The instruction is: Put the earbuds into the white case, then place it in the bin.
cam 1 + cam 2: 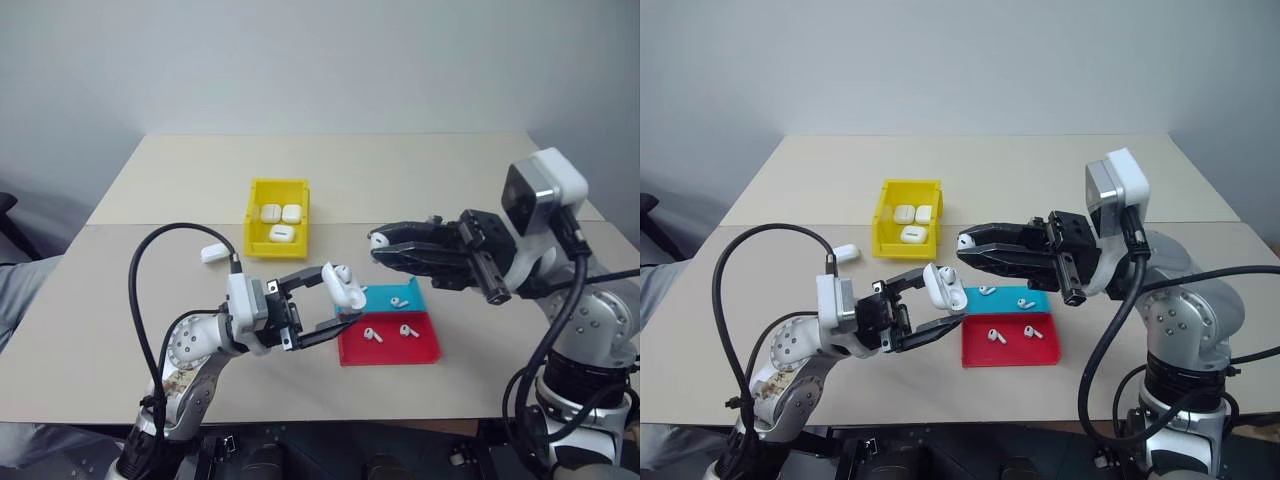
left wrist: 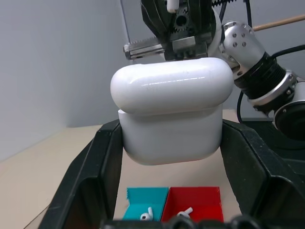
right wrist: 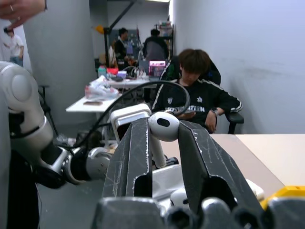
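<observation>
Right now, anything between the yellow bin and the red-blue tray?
In the left eye view the table is bare between the bin and the tray; the white case hangs above that stretch.

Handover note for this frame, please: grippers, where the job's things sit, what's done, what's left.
Left gripper: shut on an open white case, held above the table.
Right gripper: shut on an earbud, level with the case, not yet in it.
Four earbuds lie in the red-and-blue tray.
Yellow bin holds three cases; another case lies on the table beside it.
Left: seat the earbuds, close the case, bin it.
</observation>
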### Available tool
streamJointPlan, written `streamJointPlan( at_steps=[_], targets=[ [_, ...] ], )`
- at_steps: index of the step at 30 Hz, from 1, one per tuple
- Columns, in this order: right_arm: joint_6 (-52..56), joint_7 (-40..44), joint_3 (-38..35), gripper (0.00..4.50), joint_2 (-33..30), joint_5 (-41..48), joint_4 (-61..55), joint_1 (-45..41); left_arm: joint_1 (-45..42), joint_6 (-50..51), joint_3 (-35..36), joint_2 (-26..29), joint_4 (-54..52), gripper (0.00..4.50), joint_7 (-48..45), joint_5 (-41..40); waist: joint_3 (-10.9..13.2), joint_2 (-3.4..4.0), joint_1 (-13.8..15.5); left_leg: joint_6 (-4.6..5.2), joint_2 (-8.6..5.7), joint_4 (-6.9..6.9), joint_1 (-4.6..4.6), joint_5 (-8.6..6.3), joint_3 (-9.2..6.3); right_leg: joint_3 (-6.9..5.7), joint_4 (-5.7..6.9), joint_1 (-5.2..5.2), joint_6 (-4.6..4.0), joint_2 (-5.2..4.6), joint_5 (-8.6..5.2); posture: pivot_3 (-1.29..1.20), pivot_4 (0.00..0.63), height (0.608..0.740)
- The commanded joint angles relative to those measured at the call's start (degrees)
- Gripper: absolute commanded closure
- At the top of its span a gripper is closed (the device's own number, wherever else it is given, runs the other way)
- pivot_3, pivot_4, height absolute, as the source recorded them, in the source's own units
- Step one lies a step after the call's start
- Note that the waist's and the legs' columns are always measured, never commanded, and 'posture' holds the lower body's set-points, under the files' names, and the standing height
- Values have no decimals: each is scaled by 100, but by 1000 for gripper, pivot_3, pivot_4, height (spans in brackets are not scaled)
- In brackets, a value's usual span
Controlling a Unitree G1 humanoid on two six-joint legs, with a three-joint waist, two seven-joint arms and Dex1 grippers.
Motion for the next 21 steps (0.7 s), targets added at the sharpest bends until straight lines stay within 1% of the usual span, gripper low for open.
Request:
streamJointPlan(
  at_steps=[1,9,18,21],
  targets=[
    [-167,-281,159,3752,16,189,-298,239,-94,63,10,-60,-95,1714,-72,-211,0,0,14,0,1,0,-1,0,-1,-1,0,0,0,2,0,0,150,740],
    [-447,-438,482,3752,-99,183,-476,702,-31,84,9,-111,-153,1714,-75,-215,0,0,32,0,1,2,-2,0,-3,-3,-2,2,0,2,0,0,150,740],
    [-629,-435,704,3752,-222,173,-487,958,23,86,55,-102,-224,1714,-31,-198,0,-1,33,0,1,2,-2,0,-3,-2,-3,2,0,3,0,0,150,740],
    [-799,-470,820,3752,-212,14,-492,1013,22,55,69,-98,-206,1714,-14,-158,0,-1,33,0,1,1,-2,0,-2,-2,-4,2,0,3,0,0,150,740]
  ],
)
